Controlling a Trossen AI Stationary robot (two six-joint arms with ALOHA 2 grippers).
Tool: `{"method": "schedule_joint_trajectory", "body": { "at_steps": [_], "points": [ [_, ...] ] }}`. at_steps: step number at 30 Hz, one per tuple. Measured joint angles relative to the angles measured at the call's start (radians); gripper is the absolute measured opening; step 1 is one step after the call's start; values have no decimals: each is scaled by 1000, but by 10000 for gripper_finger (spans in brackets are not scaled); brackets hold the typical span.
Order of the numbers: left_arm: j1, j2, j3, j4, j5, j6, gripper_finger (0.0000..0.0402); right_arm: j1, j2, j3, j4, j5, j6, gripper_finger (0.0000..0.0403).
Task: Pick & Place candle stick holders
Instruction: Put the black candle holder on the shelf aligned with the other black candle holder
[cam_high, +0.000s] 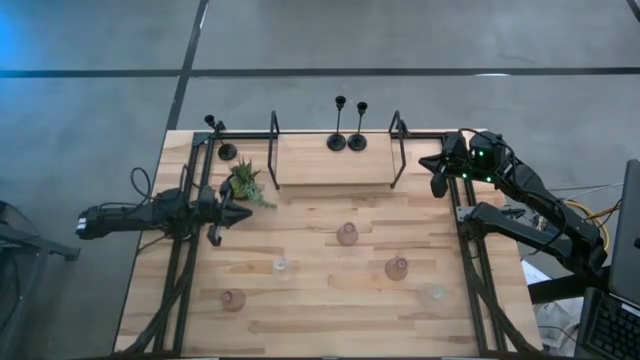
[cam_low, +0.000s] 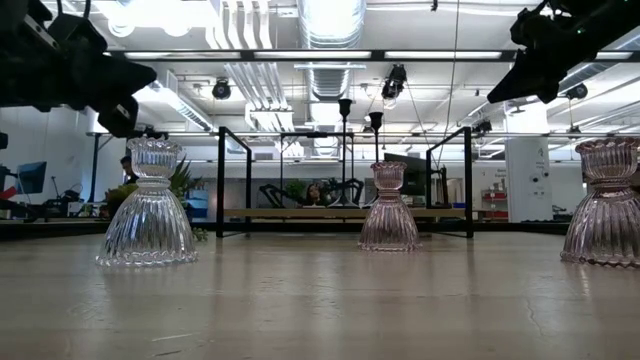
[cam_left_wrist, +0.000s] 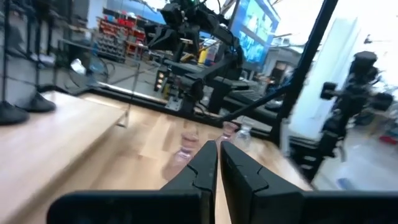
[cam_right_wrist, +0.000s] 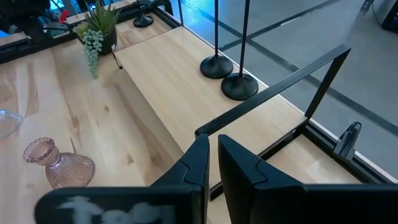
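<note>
Two slim black candle stick holders (cam_high: 337, 142) (cam_high: 358, 143) stand on their round bases on the raised wooden shelf (cam_high: 310, 165) at the table's far middle; their bases (cam_right_wrist: 216, 66) (cam_right_wrist: 239, 86) also show in the right wrist view. A third black holder (cam_high: 228, 152) stands at the far left. Three pink glass holders (cam_high: 347, 235) (cam_high: 396, 268) (cam_high: 233, 299) and two clear ones (cam_high: 281, 265) (cam_high: 432, 293) stand upright on the tabletop. My left gripper (cam_high: 240, 214) hovers shut at the table's left, beside the plant. My right gripper (cam_high: 434, 168) hangs shut just to the right of the shelf's right end.
A small spiky green plant (cam_high: 245, 185) stands in a pot just beyond my left gripper. Black metal frame posts (cam_high: 273, 150) (cam_high: 397, 148) flank the shelf. The tabletop between the glass holders is bare wood (cam_high: 320, 310).
</note>
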Motion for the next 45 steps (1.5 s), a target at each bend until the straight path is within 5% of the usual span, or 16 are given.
{"method": "schedule_joint_trajectory", "body": {
  "at_steps": [8,13,23,30,39,45],
  "points": [
    [0,0,0,27,9,-30,23,0,0,0,0,0,0,29],
    [1,0,46,80,-108,85,23,0,0,0,0,0,0,29],
    [2,57,217,-237,-910,156,23,0,0,0,0,-1,0,29],
    [7,151,197,-244,-1118,169,24,0,0,0,0,-1,0,29],
    [131,259,199,-241,-1133,157,95,0,0,0,0,-1,0,29],
    [295,305,198,-239,-1000,114,127,0,0,0,0,-1,0,29]
  ]
}}
